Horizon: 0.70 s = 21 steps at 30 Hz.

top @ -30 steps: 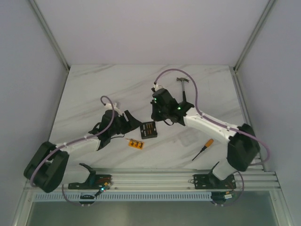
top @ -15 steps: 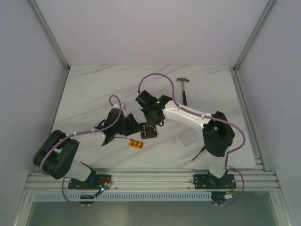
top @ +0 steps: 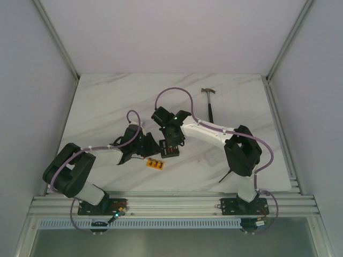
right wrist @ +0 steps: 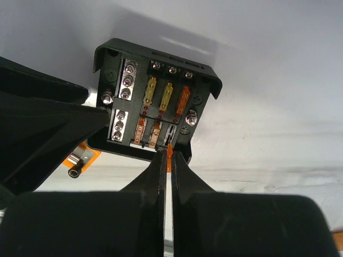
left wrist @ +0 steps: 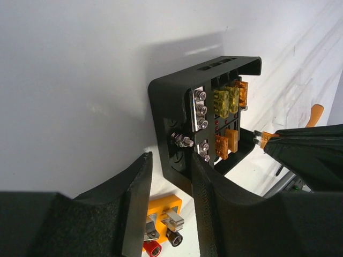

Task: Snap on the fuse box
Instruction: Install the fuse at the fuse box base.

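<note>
Thing: fuse box [top: 170, 149], small, black, square, plastic.
Place: middle of the surface [top: 107, 107], between the two arms' tips.
Pose: flat, open face up, turned a little askew to the surface's edges.
Rim: a raised wall with small slits along one side.
Terminals: silver screws in a column down one side, in two groups of three with a larger stud between.
Fuses [right wrist: 151, 91]: one row holds two yellow and one orange; the other row holds two orange.
Contact: the left gripper [left wrist: 171, 160] straddles one wall; the right gripper [right wrist: 169, 152], pinching an orange fuse [left wrist: 262, 140], sits at that row's third slot.
</note>
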Motion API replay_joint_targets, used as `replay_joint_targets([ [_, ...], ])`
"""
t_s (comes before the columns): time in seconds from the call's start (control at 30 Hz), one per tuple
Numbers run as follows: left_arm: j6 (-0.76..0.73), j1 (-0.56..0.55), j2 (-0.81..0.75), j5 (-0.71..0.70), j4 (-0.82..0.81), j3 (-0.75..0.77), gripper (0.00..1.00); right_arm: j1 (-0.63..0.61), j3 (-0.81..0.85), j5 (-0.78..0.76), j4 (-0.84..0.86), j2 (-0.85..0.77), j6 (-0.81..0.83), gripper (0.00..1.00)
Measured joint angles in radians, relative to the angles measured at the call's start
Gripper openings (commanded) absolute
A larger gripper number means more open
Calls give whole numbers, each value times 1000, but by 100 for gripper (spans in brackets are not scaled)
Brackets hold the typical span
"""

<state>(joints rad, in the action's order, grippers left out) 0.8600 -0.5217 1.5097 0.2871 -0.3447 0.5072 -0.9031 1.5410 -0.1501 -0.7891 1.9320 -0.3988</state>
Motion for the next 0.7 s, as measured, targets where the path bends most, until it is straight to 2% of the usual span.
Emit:
replay_joint_targets([
  [0.7,29,0,15,16,-28,0,41,0,-74,-26,77,0,-26,0],
])
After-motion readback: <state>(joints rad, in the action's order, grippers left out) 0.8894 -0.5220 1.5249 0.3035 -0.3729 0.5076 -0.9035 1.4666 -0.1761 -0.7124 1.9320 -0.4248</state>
